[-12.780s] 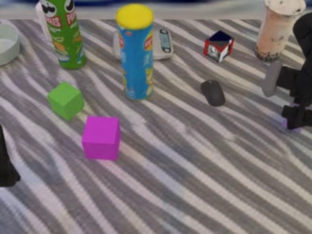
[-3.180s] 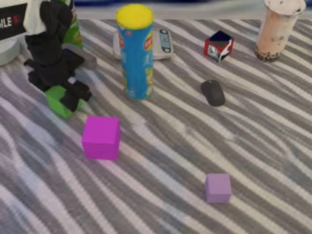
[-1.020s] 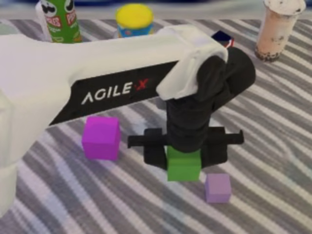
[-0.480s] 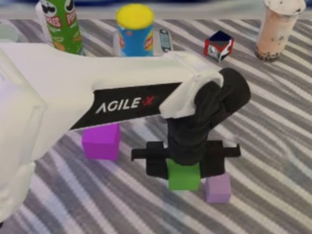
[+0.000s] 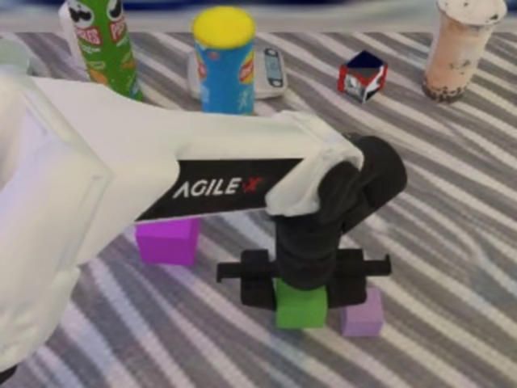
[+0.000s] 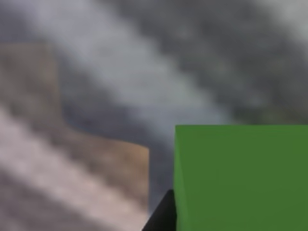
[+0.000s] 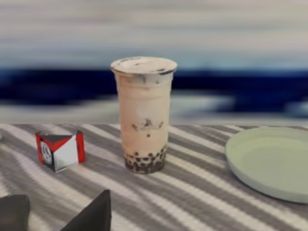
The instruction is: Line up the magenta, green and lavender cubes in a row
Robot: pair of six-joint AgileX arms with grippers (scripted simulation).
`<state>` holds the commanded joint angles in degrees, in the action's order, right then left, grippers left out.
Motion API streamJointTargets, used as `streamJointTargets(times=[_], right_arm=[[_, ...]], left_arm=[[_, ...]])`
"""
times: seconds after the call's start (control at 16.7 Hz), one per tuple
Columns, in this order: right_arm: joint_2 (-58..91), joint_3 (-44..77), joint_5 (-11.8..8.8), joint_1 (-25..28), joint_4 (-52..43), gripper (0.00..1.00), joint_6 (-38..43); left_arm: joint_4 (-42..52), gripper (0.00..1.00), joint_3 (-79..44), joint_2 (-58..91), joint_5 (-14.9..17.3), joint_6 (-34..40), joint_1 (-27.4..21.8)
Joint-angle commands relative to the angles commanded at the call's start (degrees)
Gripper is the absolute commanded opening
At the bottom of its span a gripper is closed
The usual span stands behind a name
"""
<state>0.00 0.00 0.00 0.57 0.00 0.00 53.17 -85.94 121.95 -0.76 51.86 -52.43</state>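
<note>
The left gripper (image 5: 300,279) is down low over the striped bench (image 5: 452,242), its fingers pinching the green cube (image 5: 300,307) from either side. That cube sits just to the left of the lavender cube (image 5: 363,314), very close, though I cannot tell if they touch. The magenta cube (image 5: 167,241) lies further left of the green cube and a little farther back, partly under the white arm. The left wrist view shows the green cube (image 6: 240,178) up close. The right arm is out of the top view.
</note>
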Motion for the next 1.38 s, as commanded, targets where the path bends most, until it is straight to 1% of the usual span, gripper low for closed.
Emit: streamJointTargets(times=[0.72,0.78,1.38], right_arm=[[0.0,0.0,0.0,0.0,0.0,1.0,0.0],[0.0,0.0,0.0,0.0,0.0,1.0,0.0],[0.0,0.0,0.0,0.0,0.0,1.0,0.0]], left_arm=[[0.0,0.98,0.0,0.0,0.0,0.0,0.0],[0.0,1.0,0.0,0.0,0.0,0.0,0.0],[1.0,1.0,-0.9,-0.3,0.0,0.0,-0.1]])
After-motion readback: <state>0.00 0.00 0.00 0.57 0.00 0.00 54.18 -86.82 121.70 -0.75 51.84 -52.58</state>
